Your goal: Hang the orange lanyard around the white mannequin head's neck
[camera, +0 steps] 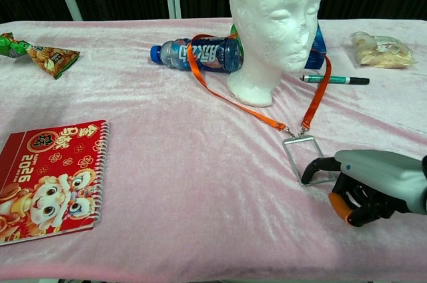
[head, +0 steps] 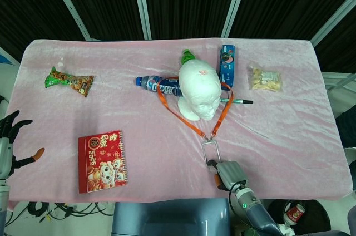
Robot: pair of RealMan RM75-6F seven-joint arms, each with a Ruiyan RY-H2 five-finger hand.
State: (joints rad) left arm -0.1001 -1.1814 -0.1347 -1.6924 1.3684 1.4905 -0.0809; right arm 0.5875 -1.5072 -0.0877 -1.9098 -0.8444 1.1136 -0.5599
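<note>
The white mannequin head [head: 196, 96] [camera: 273, 23] stands upright at the table's middle. The orange lanyard [head: 179, 113] [camera: 235, 100] loops behind its base, and both straps run forward to a clear badge holder [head: 211, 150] [camera: 301, 155]. My right hand [head: 229, 173] [camera: 368, 187] lies near the front edge and presses a fingertip on the badge holder's near end, with the straps drawn taut. My left hand [head: 10, 141] hangs off the table's left edge, fingers spread and holding nothing.
A blue-labelled bottle [head: 153, 83] [camera: 193, 53] lies behind the head, under the left strap. A pen [head: 239, 101], a blue box [head: 227, 59] and a clear snack bag [head: 265, 78] sit to the right. A red notebook [head: 102, 161] and a green snack bag [head: 68, 80] lie on the left.
</note>
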